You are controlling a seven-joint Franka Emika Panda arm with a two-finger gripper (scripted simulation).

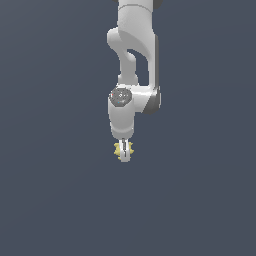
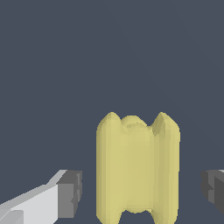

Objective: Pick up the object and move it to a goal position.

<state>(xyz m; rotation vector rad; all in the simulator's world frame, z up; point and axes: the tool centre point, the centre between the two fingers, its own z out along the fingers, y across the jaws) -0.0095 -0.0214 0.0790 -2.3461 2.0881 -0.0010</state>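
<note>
Arm hanging straight down, hand lowermost
White arm (image 1: 131, 75) points vertically downward; the hand (image 1: 124, 151) has its grey fingertips (image 2: 70, 194) spread wide apart.

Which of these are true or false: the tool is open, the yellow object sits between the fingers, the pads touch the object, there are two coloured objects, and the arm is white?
1. The tool is open. True.
2. The object sits between the fingers. True.
3. The pads squeeze the object. False: in the wrist view, gaps show on both sides of it.
4. Two coloured objects are in view. False: only the one yellow object is.
5. The arm is white. True.
</note>
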